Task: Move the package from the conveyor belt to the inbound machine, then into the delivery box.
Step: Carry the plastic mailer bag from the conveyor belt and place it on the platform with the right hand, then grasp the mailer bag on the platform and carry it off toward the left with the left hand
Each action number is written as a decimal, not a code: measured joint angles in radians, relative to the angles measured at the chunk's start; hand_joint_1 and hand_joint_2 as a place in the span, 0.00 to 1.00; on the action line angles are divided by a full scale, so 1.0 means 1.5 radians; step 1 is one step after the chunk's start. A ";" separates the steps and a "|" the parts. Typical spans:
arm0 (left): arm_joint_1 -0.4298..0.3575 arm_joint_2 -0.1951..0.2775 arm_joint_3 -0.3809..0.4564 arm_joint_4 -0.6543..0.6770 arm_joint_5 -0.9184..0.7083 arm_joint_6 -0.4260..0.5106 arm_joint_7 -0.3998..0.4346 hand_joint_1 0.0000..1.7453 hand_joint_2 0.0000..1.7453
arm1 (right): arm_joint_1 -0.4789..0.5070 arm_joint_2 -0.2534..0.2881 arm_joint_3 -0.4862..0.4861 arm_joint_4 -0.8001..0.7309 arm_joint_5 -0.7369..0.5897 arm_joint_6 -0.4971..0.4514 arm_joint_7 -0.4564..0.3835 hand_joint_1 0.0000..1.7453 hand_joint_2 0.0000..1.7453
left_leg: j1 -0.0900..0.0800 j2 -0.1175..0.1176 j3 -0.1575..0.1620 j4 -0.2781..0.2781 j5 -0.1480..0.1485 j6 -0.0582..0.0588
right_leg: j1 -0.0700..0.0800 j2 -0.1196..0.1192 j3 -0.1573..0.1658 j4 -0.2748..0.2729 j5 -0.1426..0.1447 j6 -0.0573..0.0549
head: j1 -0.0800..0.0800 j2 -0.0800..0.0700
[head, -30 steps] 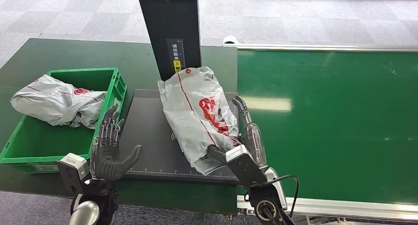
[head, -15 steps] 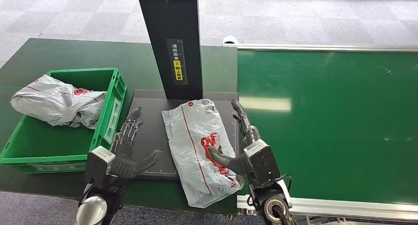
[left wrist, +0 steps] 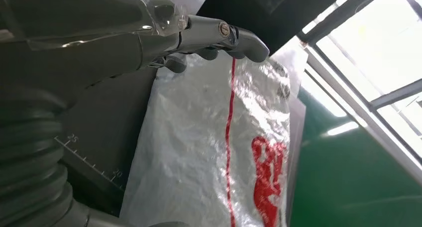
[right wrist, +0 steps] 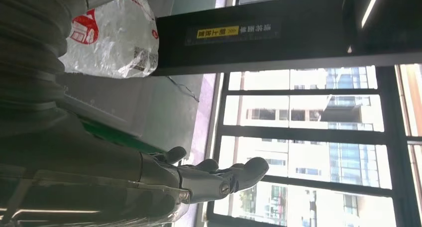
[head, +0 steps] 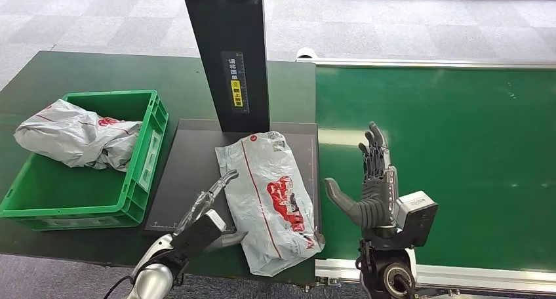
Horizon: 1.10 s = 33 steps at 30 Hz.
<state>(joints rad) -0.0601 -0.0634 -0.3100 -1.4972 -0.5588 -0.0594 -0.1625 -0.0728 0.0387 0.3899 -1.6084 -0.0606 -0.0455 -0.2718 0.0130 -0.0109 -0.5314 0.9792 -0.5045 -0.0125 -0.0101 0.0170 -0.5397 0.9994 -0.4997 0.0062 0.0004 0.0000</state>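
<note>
Green delivery box [head: 141, 181] at far left on the table [head: 65, 76], well clear of both hands; it already holds one grey bagged parcel [head: 75, 138].

Left hand [head: 206, 217]: fingers extended and apart, empty, tips just at the near left edge of the package [head: 269, 194]. In the left wrist view the fingers [left wrist: 239, 35] lie over the bag's edge; cannot tell if they touch it.

The package lies flat on the black platform of the inbound machine [head: 190, 174], below its upright column [head: 226, 56], between the two hands.

Right hand [head: 374, 194]: fingers spread, pointing up, empty, over the conveyor belt [head: 459, 155], just beside the platform.

Progress, judged: belt-to-machine leg done. Remaining: pick up the package and place it in the delivery box.

Versus 0.5 s ago: right hand has let go and withdrawn from the bag's right side; left hand has moved in from beside the box. Package unmoved.
</note>
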 joint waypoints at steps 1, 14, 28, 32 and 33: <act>-0.004 0.001 -0.006 0.013 -0.010 0.001 0.000 0.00 1.00 | 0.003 0.000 -0.008 -0.003 0.000 -0.001 -0.001 0.00 1.00 | 0.000 0.000 0.000 0.000 0.000 0.000 | 0.000 0.000 0.000 0.000 0.000 0.000 | 0.000 0.000; -0.077 0.001 -0.075 0.182 -0.090 0.010 -0.009 0.99 1.00 | 0.044 0.000 -0.073 -0.033 0.005 -0.009 -0.009 0.00 1.00 | 0.000 0.000 0.000 0.000 0.000 0.000 | 0.000 0.000 0.000 0.000 0.000 0.000 | 0.000 0.000; -0.121 -0.004 -0.106 0.236 -0.107 0.061 -0.044 1.00 1.00 | 0.075 0.004 -0.096 -0.056 0.009 -0.011 -0.012 0.00 1.00 | 0.000 0.000 0.001 0.000 0.000 0.000 | 0.000 -0.001 0.001 0.000 0.000 0.000 | 0.000 0.000; -0.103 -0.002 -0.094 0.185 -0.069 0.112 -0.078 1.00 1.00 | 0.089 0.004 -0.104 -0.069 0.013 -0.019 -0.013 0.00 1.00 | 0.000 0.000 0.000 0.000 0.000 0.000 | 0.000 0.000 0.001 0.000 0.000 0.000 | 0.000 0.000; -0.099 -0.001 -0.088 0.164 -0.059 0.123 -0.085 1.00 1.00 | 0.093 0.004 -0.106 -0.071 0.014 -0.022 -0.014 0.00 1.00 | 0.000 0.000 0.000 0.000 0.000 0.000 | 0.000 0.000 0.001 0.000 0.000 0.000 | 0.000 0.000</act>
<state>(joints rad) -0.2084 -0.0645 -0.4414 -1.2512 -0.6480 0.1257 -0.2904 0.0660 0.0443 0.2314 -1.7152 -0.0389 -0.0779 -0.2930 0.0131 -0.0113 -0.5311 0.9792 -0.5045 -0.0125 -0.0100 0.0163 -0.5387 0.9995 -0.4997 0.0062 0.0001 0.0000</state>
